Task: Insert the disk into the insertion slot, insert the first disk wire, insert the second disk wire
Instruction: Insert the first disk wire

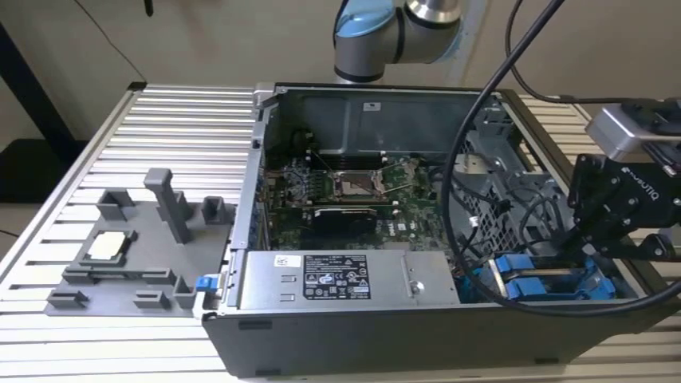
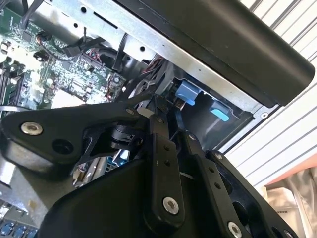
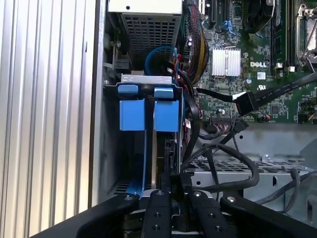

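The disk sits in the insertion slot [image 3: 110, 148] of the grey drive cage, its blue carrier frame [image 3: 166, 115] beside a second blue carrier [image 3: 132, 115]. In the exterior view the blue carriers [image 1: 543, 286] show at the case's front right corner. My gripper [image 3: 171, 177] hangs right over the disk's exposed edge, its fingers [image 2: 157, 105] drawn together. A black disk wire [image 3: 218, 148] loops down and ends between the fingertips. In the exterior view the gripper [image 1: 583, 254] reaches into the case from the exterior view's right. A second black wire with a flat plug [image 3: 245, 101] lies loose over the motherboard.
The open computer case [image 1: 229, 327] lies on a slatted metal table. The power supply [image 1: 330, 281] and motherboard [image 1: 340, 191] fill its middle. Cable bundles [image 3: 195, 44] crowd the drive cage. A grey fixture [image 1: 139, 263] stands on the exterior view's left.
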